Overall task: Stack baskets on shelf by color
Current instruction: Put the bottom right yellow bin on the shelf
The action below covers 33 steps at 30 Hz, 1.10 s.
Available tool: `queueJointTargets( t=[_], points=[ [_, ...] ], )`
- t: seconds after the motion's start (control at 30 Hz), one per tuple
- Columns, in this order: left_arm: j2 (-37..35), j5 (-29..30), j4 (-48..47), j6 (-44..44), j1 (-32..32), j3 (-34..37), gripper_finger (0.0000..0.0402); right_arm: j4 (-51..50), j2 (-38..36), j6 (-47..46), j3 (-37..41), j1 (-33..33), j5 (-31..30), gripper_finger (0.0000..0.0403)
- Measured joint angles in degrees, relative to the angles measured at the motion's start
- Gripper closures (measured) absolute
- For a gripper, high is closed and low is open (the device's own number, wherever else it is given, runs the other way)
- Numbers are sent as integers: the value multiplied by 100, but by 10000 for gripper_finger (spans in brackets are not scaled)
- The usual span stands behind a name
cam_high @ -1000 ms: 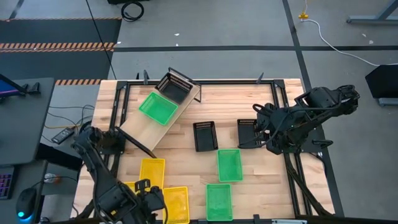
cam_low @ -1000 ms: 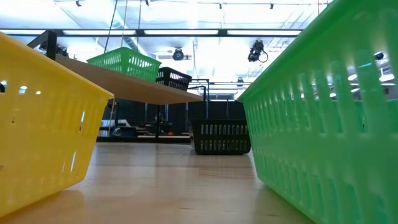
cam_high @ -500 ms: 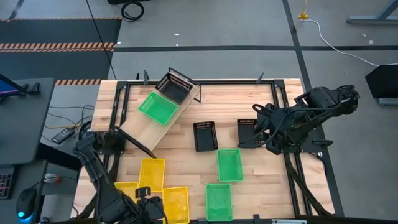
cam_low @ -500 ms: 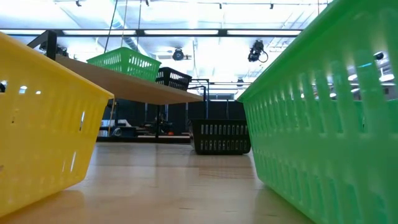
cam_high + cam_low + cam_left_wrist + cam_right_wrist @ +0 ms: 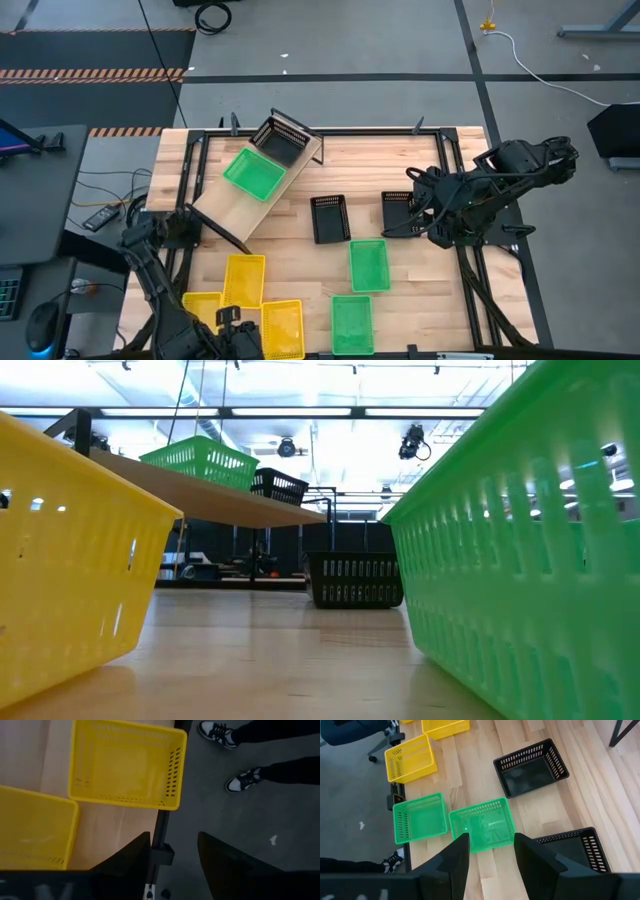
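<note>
Left claw (image 5: 232, 318) is down at the near-left corner of the counter (image 5: 400, 165), hanging over the cluster of three yellow baskets (image 5: 245, 279). Its fingers are spread, nothing between them. One yellow basket (image 5: 126, 765) sticks out past the counter edge over the grey floor, so that corner is tight.

The shelf (image 5: 255, 190) sits skewed across the far-left part of the counter, with a green basket (image 5: 253, 174) and a black basket (image 5: 281, 139) on its far end; the near end of the board is bare wood.

Mid-counter there's a black basket (image 5: 329, 218) with open wood around it, then two more green baskets (image 5: 367, 265) nearer the front, one right at the front edge (image 5: 351, 323). Another black basket (image 5: 400, 212) lies just beside the right claw (image 5: 418, 215), which is also spread and holding nothing.

The left wrist view catches a person's sneakers (image 5: 230, 755) on the floor, which the overhead doesn't show. The low view shows the shelf raised on its supports, with room underneath.
</note>
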State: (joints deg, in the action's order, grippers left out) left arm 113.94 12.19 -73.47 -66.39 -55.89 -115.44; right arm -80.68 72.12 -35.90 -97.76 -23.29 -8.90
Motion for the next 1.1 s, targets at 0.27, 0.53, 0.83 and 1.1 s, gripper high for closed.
queueJointTargets(
  t=[0.27,0.53,0.83,1.1],
  points=[
    [174,-5,-404,154,-27,4,230,3,2,3,4,0,-21,241],
    [522,63,-1623,493,-46,4,230,7,2,31,4,-2,-47,241],
    [622,-184,-1285,1010,405,500,230,9,2,-142,4,0,-43,241],
    [611,-611,-303,1629,726,885,230,4,2,-208,4,-35,63,241]
  ],
)
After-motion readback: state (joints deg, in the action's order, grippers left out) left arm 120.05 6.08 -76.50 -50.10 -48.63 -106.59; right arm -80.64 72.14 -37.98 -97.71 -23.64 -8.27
